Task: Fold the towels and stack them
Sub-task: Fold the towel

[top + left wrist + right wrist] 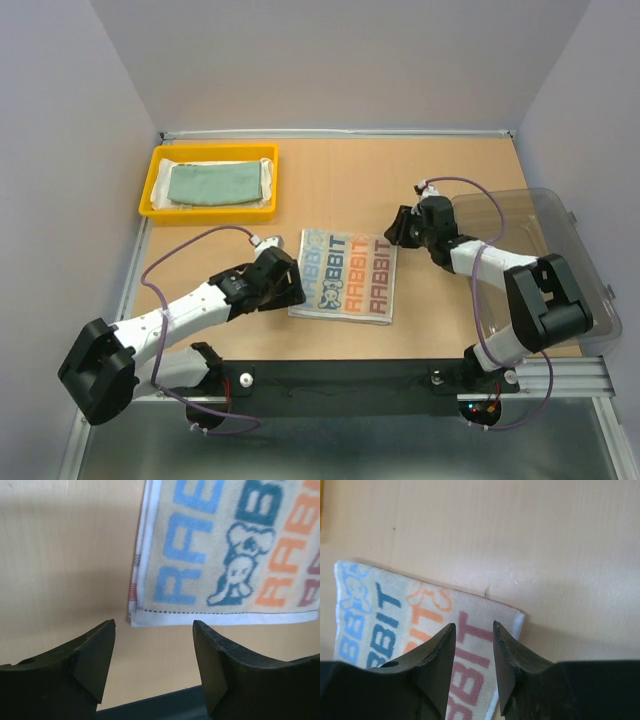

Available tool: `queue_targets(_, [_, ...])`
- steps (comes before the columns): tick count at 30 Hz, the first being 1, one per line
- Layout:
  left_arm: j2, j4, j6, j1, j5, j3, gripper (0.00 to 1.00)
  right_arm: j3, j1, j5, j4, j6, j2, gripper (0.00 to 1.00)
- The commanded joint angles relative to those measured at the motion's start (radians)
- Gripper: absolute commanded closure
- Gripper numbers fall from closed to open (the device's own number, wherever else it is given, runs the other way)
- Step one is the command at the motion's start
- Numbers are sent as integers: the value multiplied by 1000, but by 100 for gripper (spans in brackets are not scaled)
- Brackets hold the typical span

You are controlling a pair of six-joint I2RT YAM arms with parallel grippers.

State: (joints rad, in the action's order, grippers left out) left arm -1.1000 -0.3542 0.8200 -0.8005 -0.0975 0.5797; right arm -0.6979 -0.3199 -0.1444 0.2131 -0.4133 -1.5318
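The letter-print towel (345, 275) lies folded flat on the table's middle, blue, orange and red letters up. My left gripper (290, 288) is open and empty, just off the towel's left edge; the left wrist view shows the towel's corner (150, 615) beyond the gripper (154, 626). My right gripper (398, 228) hovers over the towel's far right corner (507, 617); in its wrist view the gripper (474, 626) has its jaws a little apart and holds nothing. A pale teal-green towel (214, 183) lies folded on a white towel (266, 180) in the yellow tray. The dark green towel is out of view.
The yellow tray (152, 190) stands at the far left. A clear plastic bin (560, 240) stands at the right edge, beside the right arm. A black strip (330, 375) runs along the near edge between the arm bases.
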Motion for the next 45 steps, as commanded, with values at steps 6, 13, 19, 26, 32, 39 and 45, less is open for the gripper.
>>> queue_targets(6, [-148, 132, -280, 130, 48, 285, 28, -165, 7, -47, -170, 217, 24, 58])
queue_targets(13, [-492, 230, -452, 245, 194, 499, 53, -204, 5, -67, -192, 219, -73, 64])
queue_targets(19, [-730, 221, -458, 328, 222, 595, 71, -206, 5, -49, -193, 241, -160, 67])
queue_targets(26, [-697, 185, -400, 346, 248, 499, 71, -216, 5, 20, -242, 317, -159, 68])
queue_targets(32, [-491, 140, -473, 345, 208, 430, 41, -377, 5, 0, -392, 514, -136, 57])
queue_targets(39, [-327, 124, -642, 346, -19, 401, 8, -521, 7, -67, -570, 633, -201, 51])
queue_targets(45, [-258, 185, -708, 346, 35, 338, 5, -563, 7, -75, -664, 682, -271, 50])
